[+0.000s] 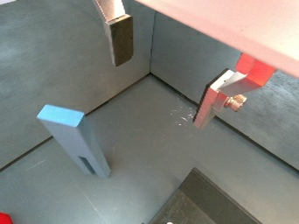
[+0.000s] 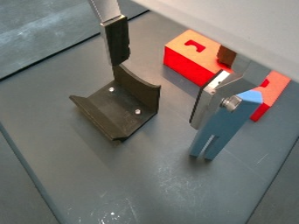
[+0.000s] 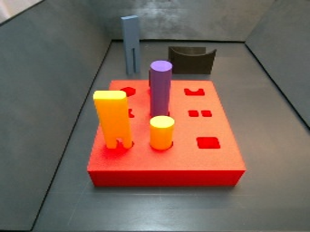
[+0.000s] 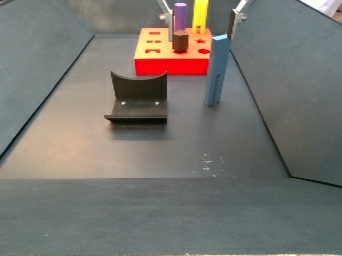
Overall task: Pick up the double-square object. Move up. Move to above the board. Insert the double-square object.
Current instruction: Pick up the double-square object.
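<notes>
pincer [image 2: 163, 77] open, empty; double-square object [image 2: 219, 131] upright on floor below finger [image 2: 214, 99] height.

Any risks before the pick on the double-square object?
1. The double-square object stands tall and slim on two legs; the open pincer sits off to one side, so a finger might tip it.
2. The fixture stands close by.
3. The board already holds pegs; little clearance.

Both wrist views look steeply down past the gripper [image 2: 163, 74] at the dark floor [image 1: 152, 140] close below. Both side views sit farther off, facing each other across the large flat red board [image 3: 169, 159], which they share.
</notes>
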Motion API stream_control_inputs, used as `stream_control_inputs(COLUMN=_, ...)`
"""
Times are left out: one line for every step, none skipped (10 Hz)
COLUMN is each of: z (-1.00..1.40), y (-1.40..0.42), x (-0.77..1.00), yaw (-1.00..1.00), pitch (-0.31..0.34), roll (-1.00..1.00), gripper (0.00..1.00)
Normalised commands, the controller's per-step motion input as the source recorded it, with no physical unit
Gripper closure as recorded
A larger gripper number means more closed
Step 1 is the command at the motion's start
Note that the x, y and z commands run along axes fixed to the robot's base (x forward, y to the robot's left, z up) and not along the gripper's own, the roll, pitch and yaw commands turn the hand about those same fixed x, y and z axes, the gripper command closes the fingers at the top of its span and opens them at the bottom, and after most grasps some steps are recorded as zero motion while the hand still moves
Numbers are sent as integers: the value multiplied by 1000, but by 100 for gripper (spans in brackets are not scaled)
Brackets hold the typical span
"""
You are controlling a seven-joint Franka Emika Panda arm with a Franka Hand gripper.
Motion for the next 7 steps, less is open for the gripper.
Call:
stream_control_inputs(z=0, y=-31, x=-274, yaw=163, pitch=-23, roll=0, gripper=0)
stream_control_inputs(z=0, y=-211, x=-471, yaw=383, pitch=-91, roll=87, gripper=0)
stream_control_inputs(z=0, y=-254, x=-317, yaw=534, pitch=-51, roll=77, gripper=0)
stream_control_inputs(z=0, y=-346, x=-317, yaw=517, pitch=-44, roll=60, gripper=0)
stream_control_inputs(z=0, y=-374, x=-411, yaw=486, pitch=-51, roll=67, gripper=0)
stream_control_inputs(z=0, y=-194, x=-654, yaw=509, pitch=-101, roll=0, gripper=0)
stream_control_inputs(z=0, y=-180, x=-603, yaw=617, pitch=-96, roll=0, gripper=0)
